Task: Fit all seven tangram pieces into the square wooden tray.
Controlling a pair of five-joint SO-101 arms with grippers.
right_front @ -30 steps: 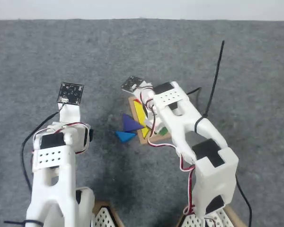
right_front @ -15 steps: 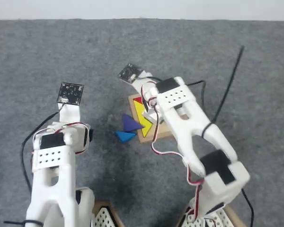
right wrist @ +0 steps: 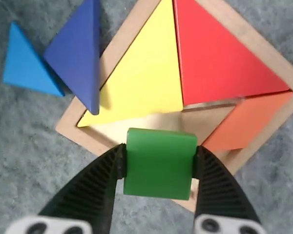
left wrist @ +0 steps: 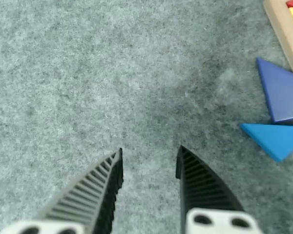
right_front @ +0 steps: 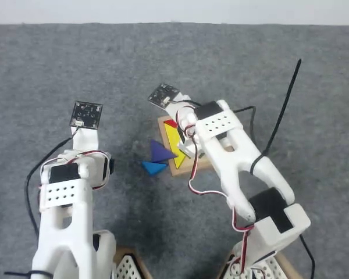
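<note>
— While we look along the right wrist, what do we find in the right gripper?

— We find it pinching the green piece, one finger pressed to each side. It hangs over the square wooden tray, above a patch of bare wood and the rim. We cannot tell whether the piece touches the wood.

— What do we count inside the tray?

— Three pieces. The yellow triangle and the red triangle lie edge to edge, and the orange piece sits against the red one.

— And the blues?

— We see both outside, on the grey carpet. The dark blue triangle lies against the tray with one corner over the rim, beside the yellow. The light blue triangle is just beside it, on the side away from the tray.

— And the left gripper?

— We see its fingers spread apart with nothing between them, above bare carpet, off to the side of the two blue triangles.
</note>
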